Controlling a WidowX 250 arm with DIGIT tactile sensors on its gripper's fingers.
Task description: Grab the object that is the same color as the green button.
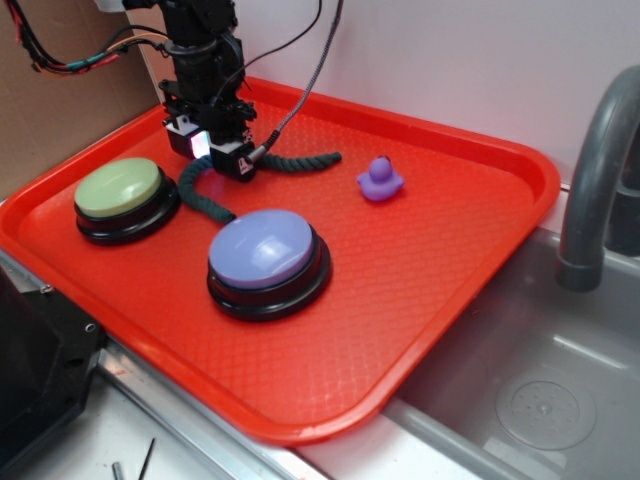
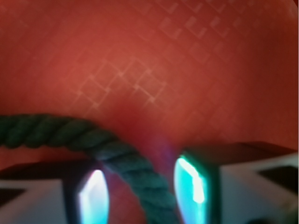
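Two tool fingers (image 2: 194,179) are straddling your green rope (image 2: 117,156) on the red tray (image 1: 440,260), tool (image 2: 142,186) spread, not pinching.

Two buttons (image 1: 128,190) (image 1: 264,250), one rope (image 1: 205,195), one duck (image 1: 380,180), seemingly.

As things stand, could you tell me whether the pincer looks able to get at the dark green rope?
Probably yes. The pincer is already down over the dark green rope, and the wrist view shows the rope passing between its open fingers with only the red tray beneath. Nothing blocks it.
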